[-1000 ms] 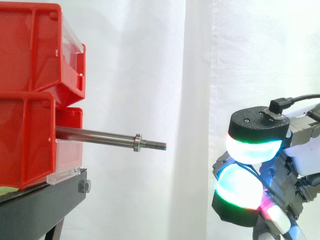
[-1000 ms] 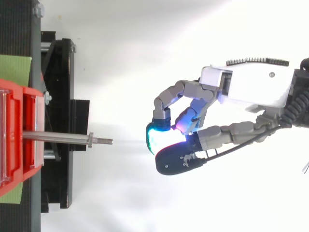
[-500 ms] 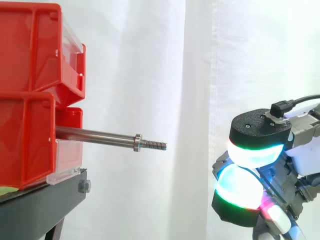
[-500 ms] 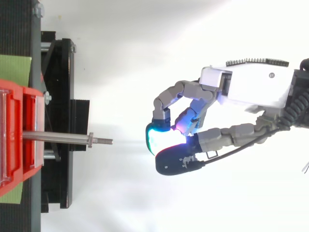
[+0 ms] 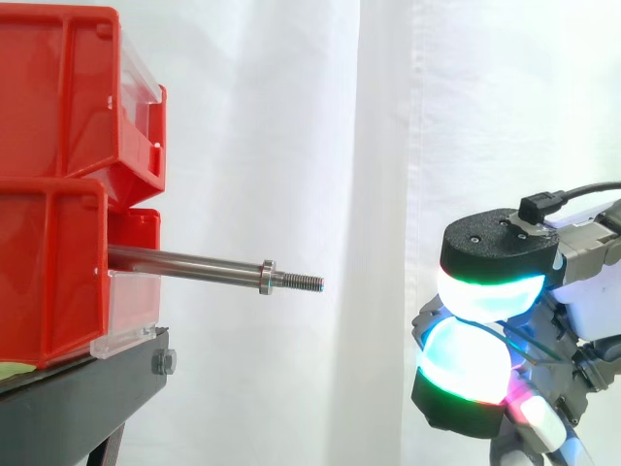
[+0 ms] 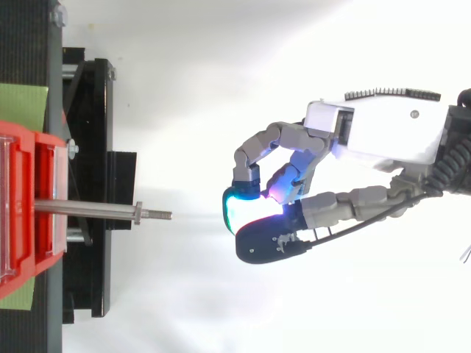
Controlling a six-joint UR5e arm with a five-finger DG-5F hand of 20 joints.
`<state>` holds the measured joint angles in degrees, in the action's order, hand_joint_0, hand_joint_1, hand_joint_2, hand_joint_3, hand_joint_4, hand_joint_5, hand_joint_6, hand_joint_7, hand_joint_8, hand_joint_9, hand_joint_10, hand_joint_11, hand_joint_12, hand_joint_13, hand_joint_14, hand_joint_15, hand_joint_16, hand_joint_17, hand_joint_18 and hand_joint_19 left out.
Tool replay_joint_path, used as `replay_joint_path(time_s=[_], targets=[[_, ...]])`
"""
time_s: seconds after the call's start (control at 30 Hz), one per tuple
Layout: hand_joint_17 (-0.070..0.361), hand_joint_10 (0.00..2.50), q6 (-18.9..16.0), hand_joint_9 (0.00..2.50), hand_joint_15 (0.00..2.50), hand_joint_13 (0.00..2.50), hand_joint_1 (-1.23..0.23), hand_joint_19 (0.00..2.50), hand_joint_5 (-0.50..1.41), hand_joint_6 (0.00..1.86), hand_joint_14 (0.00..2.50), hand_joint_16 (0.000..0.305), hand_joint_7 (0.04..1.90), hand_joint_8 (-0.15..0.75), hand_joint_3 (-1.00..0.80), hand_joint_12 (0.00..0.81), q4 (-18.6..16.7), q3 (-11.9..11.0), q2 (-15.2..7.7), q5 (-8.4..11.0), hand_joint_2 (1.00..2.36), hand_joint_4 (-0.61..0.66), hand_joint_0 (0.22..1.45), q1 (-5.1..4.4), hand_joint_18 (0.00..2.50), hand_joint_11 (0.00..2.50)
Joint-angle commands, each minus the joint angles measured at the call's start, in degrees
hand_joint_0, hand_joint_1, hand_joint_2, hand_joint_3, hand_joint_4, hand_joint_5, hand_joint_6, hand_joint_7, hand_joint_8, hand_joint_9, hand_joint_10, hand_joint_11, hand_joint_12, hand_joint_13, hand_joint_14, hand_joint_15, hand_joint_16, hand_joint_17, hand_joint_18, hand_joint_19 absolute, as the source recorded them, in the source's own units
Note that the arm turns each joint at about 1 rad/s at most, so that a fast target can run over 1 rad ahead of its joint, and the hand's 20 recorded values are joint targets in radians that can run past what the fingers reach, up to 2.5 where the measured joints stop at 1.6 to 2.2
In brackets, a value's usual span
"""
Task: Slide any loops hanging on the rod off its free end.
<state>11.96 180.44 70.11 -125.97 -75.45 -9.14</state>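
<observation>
A steel rod [image 5: 194, 263] sticks out level from the lower red bin [image 5: 49, 282], pointing right. It has a collar nut [image 5: 268, 278] and a bare threaded tip [image 5: 303, 282]. I see no loop on the rod [image 6: 88, 209]. My hand [image 6: 383, 136] hovers to the right of the free end, well apart from it and slightly lower in the side view. Its fingers [image 6: 254, 158] are curled, with the glowing pads [image 5: 466, 354] pressed together. A thin dark cord shows between them.
Two red bins [image 5: 58, 97] are stacked on a black stand [image 5: 87, 388] at the left. A white curtain hangs behind. Open space lies between the rod's tip and my hand. The stand's frame [image 6: 88, 147] lies under the rod.
</observation>
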Motion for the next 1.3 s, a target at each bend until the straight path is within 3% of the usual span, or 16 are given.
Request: replay_joint_path(time_s=[0.0,0.23,1.27], targets=[[0.148,0.02,0.0,1.14,0.35,0.95,-0.65,0.64,-0.10,0.89,0.01,0.066,1.07,0.344,-0.14,0.418,0.0,0.0,0.0,0.04,1.02,0.16,0.59,0.00,0.98,0.48],[0.151,0.02,0.0,1.15,0.34,0.97,-0.77,0.61,-0.10,0.90,0.01,0.067,1.10,0.341,-0.05,0.421,0.0,0.0,-0.1,0.04,1.02,0.12,0.61,0.00,1.01,0.48],[0.154,0.01,0.1,1.15,0.34,0.96,-0.77,0.61,-0.10,0.90,0.01,0.069,1.06,0.341,-0.06,0.429,-0.1,0.0,0.0,-0.05,1.01,0.10,0.61,-0.09,1.00,0.47]])
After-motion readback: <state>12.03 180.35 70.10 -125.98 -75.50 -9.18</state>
